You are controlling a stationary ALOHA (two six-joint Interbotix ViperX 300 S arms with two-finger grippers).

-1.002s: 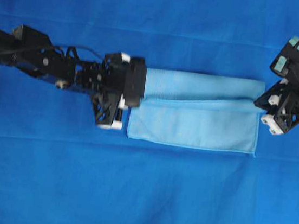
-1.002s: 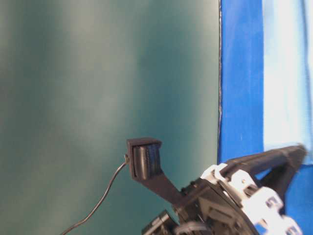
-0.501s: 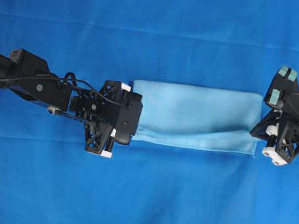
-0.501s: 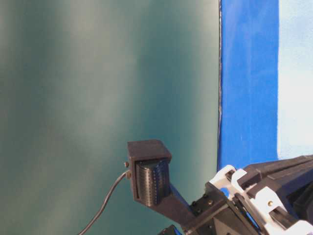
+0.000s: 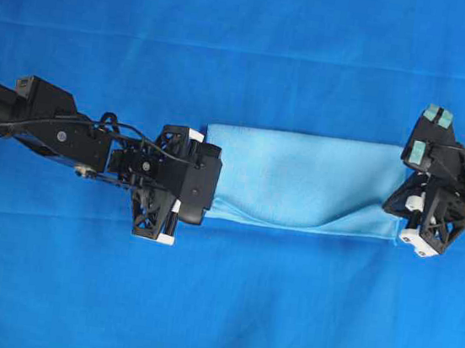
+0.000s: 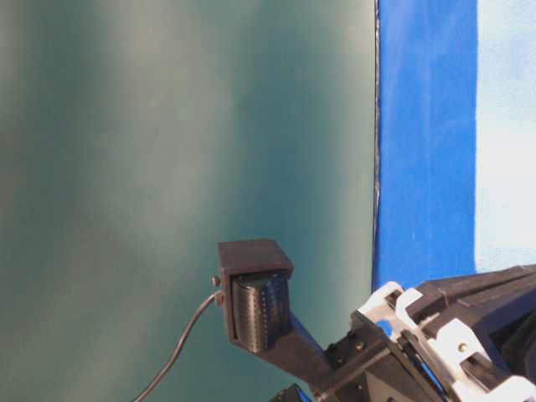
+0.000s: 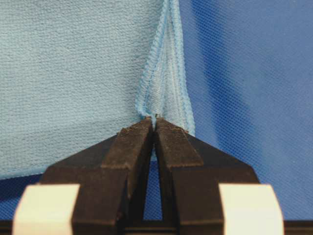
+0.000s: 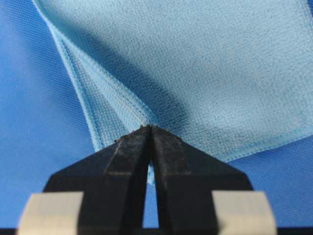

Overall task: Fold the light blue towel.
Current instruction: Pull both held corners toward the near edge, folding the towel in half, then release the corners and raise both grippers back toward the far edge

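The light blue towel (image 5: 300,178) lies folded into a long strip on the deep blue cloth, its top layer sagging slightly along the front edge. My left gripper (image 5: 208,201) sits at the towel's front-left corner. In the left wrist view the left gripper (image 7: 154,118) pinches the stitched edges of the towel (image 7: 73,73) at its tips. My right gripper (image 5: 400,222) is at the front-right corner. In the right wrist view the right gripper (image 8: 150,127) is shut on the corner of the towel (image 8: 205,63).
The deep royal-blue cloth (image 5: 216,308) covers the whole table. In the table-level view a teal wall (image 6: 167,167) fills the left side, with a strip of the towel (image 6: 507,126) at the right and a black arm (image 6: 435,343) low in the frame.
Both grippers have drawn the towel's top layer toward the front edge, so the towel has become a narrower folded strip. Over the last half second the right gripper shifted slightly left.
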